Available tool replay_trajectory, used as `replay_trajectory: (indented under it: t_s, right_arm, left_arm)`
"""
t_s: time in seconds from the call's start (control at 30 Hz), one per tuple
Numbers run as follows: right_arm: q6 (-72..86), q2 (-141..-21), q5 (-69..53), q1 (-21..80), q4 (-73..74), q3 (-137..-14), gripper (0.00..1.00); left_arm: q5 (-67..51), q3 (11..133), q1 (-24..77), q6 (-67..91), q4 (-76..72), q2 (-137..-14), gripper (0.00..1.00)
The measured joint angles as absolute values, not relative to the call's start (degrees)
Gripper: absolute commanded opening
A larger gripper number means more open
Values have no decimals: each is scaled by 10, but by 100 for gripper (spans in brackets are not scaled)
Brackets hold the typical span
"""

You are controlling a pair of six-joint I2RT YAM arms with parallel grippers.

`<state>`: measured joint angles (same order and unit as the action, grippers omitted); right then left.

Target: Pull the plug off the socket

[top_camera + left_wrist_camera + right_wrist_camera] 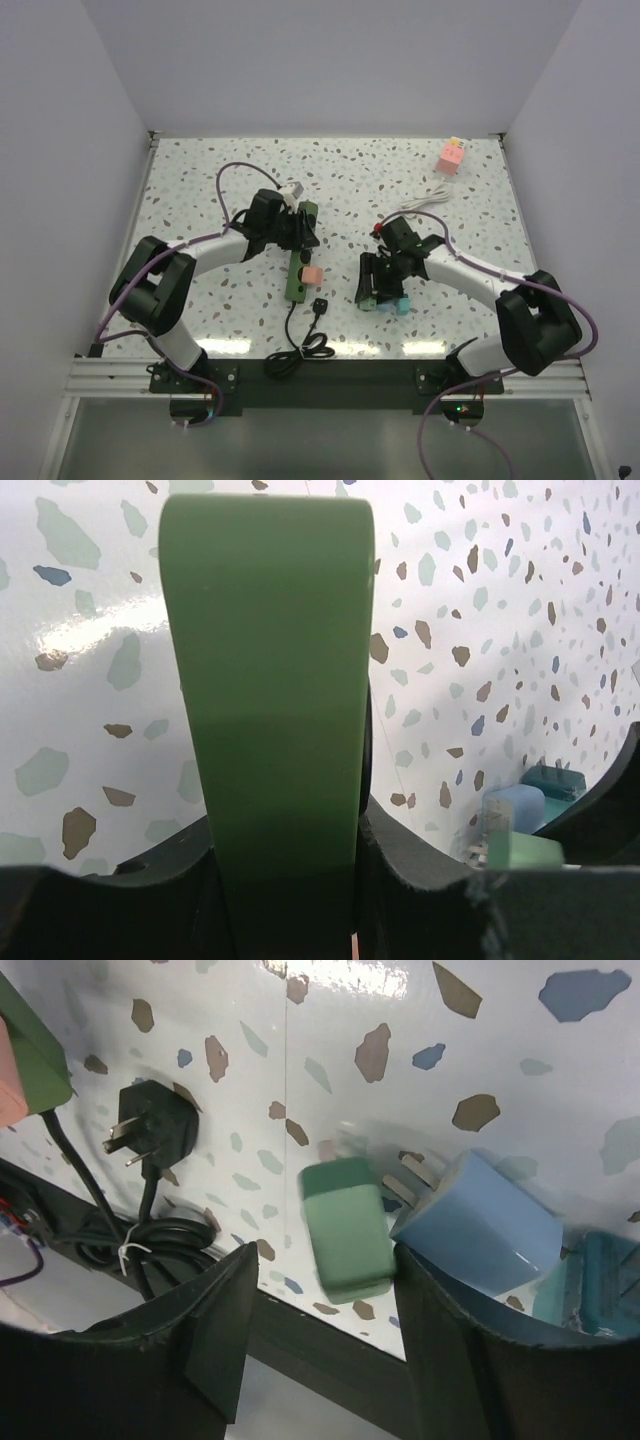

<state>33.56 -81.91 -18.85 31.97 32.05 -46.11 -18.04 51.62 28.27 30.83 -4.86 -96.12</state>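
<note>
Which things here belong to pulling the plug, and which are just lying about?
Job: power strip, clamped by the jaws of the left gripper; pink plug on it.
Lying about: green plug and blue plug by the right gripper; white cable; pink block; black plug.

White terrazzo-style table (200,190) with colored speckles, boxed in by plain pale walls (330,60) on three sides. There's bright glare (225,347) on it along the near edge, right by a metal rail (110,375).
</note>
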Motion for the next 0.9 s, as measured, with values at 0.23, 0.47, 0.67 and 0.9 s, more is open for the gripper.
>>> replay_trajectory:
  t_s: [0.23,0.47,0.67,0.9]
  right_arm:
    - [330,-782,-191,320,333,-469,84]
    - [341,-787,-227,338,288,-529,85]
    - [360,-862,-237,363,231,-565,84]
    - [375,-946,-237,397,190,-608,68]
  left_arm:
    - [-190,517,283,308,-48,-955,0]
    - [-203,517,283,309,-51,-955,0]
    - [-214,521,283,317,-56,-955,0]
    - [-220,522,283,324,-58,-955,0]
